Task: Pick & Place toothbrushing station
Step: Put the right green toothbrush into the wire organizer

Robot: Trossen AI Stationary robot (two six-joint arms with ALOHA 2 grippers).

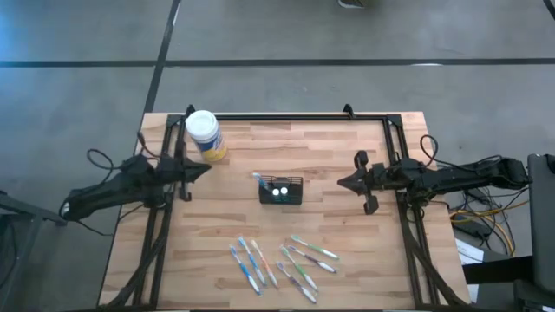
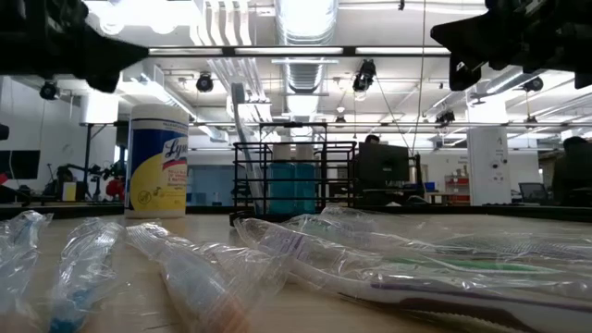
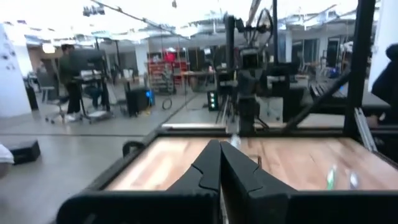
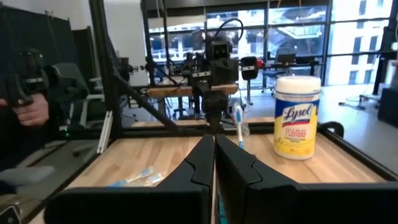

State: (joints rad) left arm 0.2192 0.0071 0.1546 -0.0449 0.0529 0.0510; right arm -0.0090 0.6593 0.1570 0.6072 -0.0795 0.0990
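My left claw (image 1: 205, 169) and right claw (image 1: 344, 183) both hover pinched shut, holding nothing, either side of the black mesh holder (image 1: 281, 190) at mid-table, one toothbrush (image 1: 258, 179) standing in it.

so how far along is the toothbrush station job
Barely begun. Done: one toothbrush stands in the holder. In hand: nothing; the left tool and right tool hang shut and empty on either side of the holder. Left: the wrapped toothbrushes lying on the table.
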